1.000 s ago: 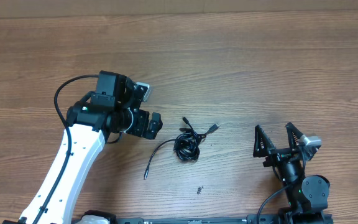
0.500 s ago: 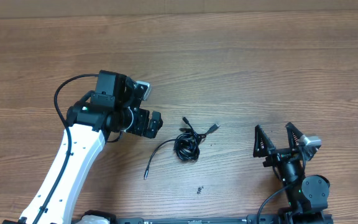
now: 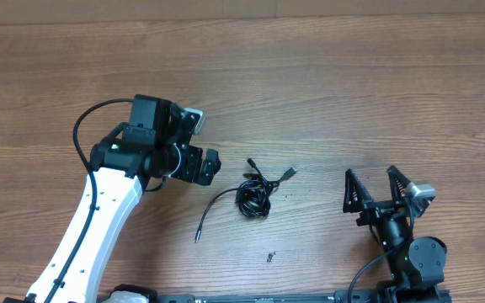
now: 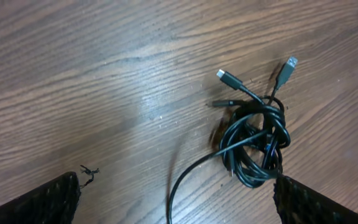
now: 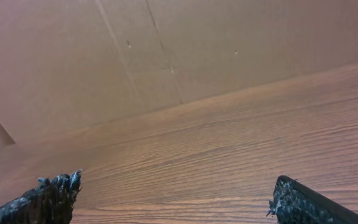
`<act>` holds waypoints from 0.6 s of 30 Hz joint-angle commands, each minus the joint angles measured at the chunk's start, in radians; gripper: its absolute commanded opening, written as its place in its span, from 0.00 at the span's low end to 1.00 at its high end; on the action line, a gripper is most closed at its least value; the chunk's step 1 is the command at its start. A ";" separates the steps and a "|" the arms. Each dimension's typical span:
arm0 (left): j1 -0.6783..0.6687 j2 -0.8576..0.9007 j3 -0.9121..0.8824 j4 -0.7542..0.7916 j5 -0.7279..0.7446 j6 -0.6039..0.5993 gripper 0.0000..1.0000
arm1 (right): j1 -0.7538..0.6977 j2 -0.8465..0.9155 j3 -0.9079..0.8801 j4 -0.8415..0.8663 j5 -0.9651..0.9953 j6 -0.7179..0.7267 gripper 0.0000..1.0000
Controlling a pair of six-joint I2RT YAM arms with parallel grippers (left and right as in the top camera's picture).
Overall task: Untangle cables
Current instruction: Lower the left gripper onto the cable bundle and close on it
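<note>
The cables (image 3: 253,198) lie mid-table as a small black knot, with a silvery plug (image 3: 290,173) sticking out to the right and one loose strand (image 3: 206,215) trailing toward the front left. My left gripper (image 3: 206,166) hovers open just left of the knot, not touching it. In the left wrist view the knot (image 4: 253,146) sits close to the right fingertip (image 4: 303,202), two plug ends (image 4: 227,76) point away, and the strand runs between the fingers of the left gripper (image 4: 178,193). My right gripper (image 3: 374,185) rests open at the front right, empty (image 5: 176,185).
A tiny dark scrap (image 3: 270,257) lies on the wood in front of the knot. The wooden table (image 3: 327,93) spreads all around. A brown cardboard wall (image 5: 166,56) rises beyond the table's far edge.
My left wrist has shifted very slightly. The cables and the right arm stay where they were.
</note>
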 commanded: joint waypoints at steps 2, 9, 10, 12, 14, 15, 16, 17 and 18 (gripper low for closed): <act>-0.009 0.006 0.026 0.028 -0.002 -0.039 1.00 | -0.002 -0.011 -0.011 0.003 0.010 -0.006 1.00; -0.061 0.010 0.026 0.041 -0.007 -0.068 0.99 | -0.002 -0.011 -0.011 0.003 0.010 -0.006 1.00; -0.085 0.013 0.026 0.046 -0.007 -0.067 1.00 | -0.002 -0.011 -0.011 0.003 0.010 -0.006 1.00; -0.109 0.018 0.026 0.052 -0.012 -0.067 1.00 | -0.002 -0.011 -0.011 0.003 0.010 -0.006 1.00; -0.129 0.025 0.026 0.052 -0.045 -0.068 1.00 | -0.002 -0.011 -0.011 0.003 0.010 -0.006 1.00; -0.132 0.025 0.026 0.051 -0.052 -0.069 1.00 | -0.002 -0.011 -0.011 0.003 0.010 -0.006 1.00; -0.135 0.030 0.025 0.052 -0.053 -0.076 0.99 | -0.002 -0.011 -0.011 0.003 0.010 -0.006 1.00; -0.137 0.034 0.025 0.053 -0.053 -0.082 0.99 | -0.002 -0.011 -0.011 0.003 0.010 -0.006 1.00; -0.140 0.040 0.025 0.053 -0.054 -0.087 1.00 | -0.002 -0.011 -0.011 0.003 0.010 -0.006 1.00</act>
